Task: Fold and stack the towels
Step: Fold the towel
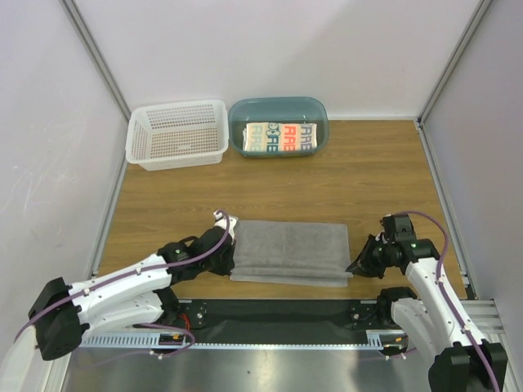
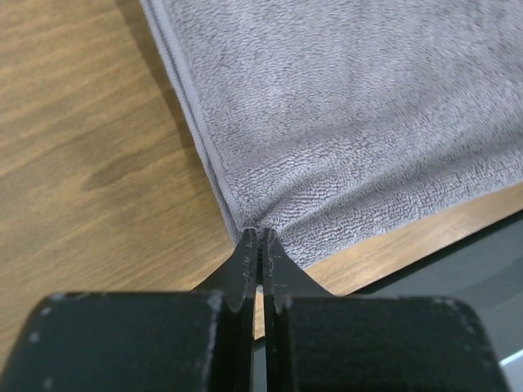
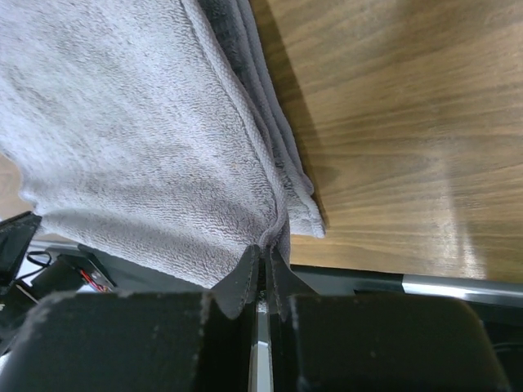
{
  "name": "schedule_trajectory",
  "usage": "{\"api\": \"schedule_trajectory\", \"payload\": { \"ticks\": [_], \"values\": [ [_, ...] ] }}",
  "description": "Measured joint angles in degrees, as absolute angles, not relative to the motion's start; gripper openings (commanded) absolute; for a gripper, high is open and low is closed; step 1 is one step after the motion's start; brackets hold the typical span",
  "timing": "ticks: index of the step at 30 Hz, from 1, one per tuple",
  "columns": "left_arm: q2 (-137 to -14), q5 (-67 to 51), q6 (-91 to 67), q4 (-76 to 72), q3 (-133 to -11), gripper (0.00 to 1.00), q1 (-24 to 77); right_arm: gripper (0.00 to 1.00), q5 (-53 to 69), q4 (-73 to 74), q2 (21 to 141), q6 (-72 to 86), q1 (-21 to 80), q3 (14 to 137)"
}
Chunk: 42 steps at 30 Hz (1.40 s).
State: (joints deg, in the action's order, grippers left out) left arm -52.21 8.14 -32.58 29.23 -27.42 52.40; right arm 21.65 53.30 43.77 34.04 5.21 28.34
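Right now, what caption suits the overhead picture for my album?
Left gripper and right gripper pinch opposite ends of a folded grey towel; printed towel sits in tub.

Seen from above, the grey towel [image 1: 290, 249] hides its own underside, and its stacked edges are too small to count as layers. At its near left corner, the left gripper [image 2: 259, 238] covers the bit of cloth between its tips. In that wrist view the towel runs off the top and right edges. At its near right corner, the right gripper [image 3: 263, 251] likewise covers the pinched cloth, and the towel is cut off at the top and left. Beyond the grey towel, the teal tub [image 1: 278, 101] walls hide the sides of the white lettered towel [image 1: 282, 138] and whatever lies beneath it.
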Motion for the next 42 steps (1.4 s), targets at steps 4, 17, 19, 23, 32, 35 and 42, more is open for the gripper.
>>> {"api": "schedule_trajectory", "payload": {
  "ticks": [4,17,19,23,32,35,42],
  "values": [
    [-53.5,9.7,-33.7,30.1,-28.0,0.10,53.0,0.21,21.8,53.4,43.8,34.0,6.1,27.5],
    [-53.9,15.5,-32.8,38.6,-38.7,0.97,53.1,0.52,19.9,56.0,49.1,33.9,10.6,35.7],
    [-53.9,16.2,-31.9,38.3,-41.7,0.93,53.1,0.52,19.4,55.1,50.9,34.3,11.9,39.2],
    [-54.2,16.8,-30.1,34.5,-46.0,0.61,53.1,0.48,18.3,50.8,55.0,35.3,14.3,44.4],
    [-59.0,12.1,-29.9,20.5,-41.2,0.35,53.1,0.41,17.4,36.8,63.2,38.0,16.3,42.0],
    [-59.1,9.8,-32.4,18.4,-34.6,0.34,53.1,0.40,17.4,34.0,65.3,38.2,16.3,39.1],
    [-58.7,6.7,-40.6,15.2,-21.8,0.35,53.1,0.35,17.4,29.4,71.8,37.8,16.4,33.6]
  ]
}}
